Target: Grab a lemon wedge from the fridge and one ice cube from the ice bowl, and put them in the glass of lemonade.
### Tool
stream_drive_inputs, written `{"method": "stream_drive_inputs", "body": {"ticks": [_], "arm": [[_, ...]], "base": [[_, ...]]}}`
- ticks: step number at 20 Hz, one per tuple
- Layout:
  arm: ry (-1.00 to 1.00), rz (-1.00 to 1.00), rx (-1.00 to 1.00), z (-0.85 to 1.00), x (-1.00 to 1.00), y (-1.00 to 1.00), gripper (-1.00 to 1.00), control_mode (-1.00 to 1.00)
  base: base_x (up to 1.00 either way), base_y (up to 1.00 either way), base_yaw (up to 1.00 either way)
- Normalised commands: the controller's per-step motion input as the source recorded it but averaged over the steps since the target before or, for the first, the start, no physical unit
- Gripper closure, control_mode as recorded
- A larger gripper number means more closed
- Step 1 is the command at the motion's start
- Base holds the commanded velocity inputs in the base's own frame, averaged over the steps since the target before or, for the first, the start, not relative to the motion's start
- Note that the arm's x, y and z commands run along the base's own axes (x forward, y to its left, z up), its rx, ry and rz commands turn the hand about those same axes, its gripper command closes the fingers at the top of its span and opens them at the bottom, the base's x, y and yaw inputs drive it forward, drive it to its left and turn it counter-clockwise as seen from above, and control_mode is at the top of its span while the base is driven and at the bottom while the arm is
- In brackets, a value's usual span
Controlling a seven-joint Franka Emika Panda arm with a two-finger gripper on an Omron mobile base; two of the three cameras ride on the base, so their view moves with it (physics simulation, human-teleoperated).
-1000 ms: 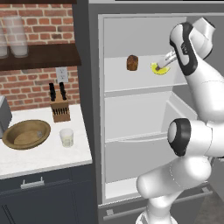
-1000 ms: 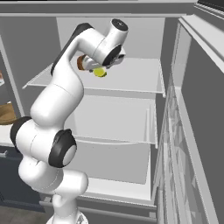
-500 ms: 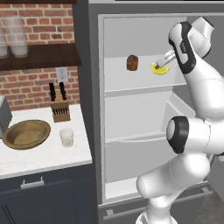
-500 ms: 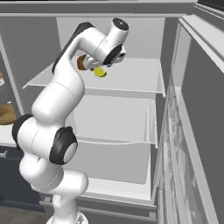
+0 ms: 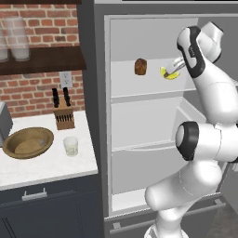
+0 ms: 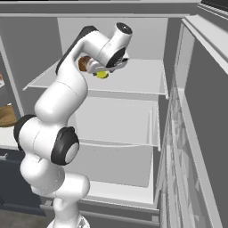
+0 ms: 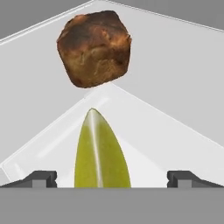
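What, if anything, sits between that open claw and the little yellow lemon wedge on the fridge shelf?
Nothing visible. The open gripper straddles the yellow lemon wedge; the brown muffin-like lump sits beyond it on the same shelf.

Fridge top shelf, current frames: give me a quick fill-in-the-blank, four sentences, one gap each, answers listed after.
1. The lemon wedge lies on the top shelf of the ____.
2. The gripper has its jaws ____, one on each side of the wedge, not closed on it.
3. Beyond the wedge on the same shelf sits a ____ muffin-like lump.
4. On the counter, the glass of lemonade stands beside the wooden ____.

Missing words: fridge; open; brown; bowl
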Motion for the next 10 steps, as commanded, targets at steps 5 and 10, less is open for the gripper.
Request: {"method": "stream_drive_inputs", "body": {"ticks": [5, 10], "arm": [[0.03, 0.00, 0.00, -0.23, 0.00, 0.00, -1.00, -1.00], [0.02, 0.00, 0.00, -0.14, 0.00, 0.00, -1.00, -1.00]], "base": [[0.00, 0.00, 0.00], [0.00, 0.00, 0.00]]}}
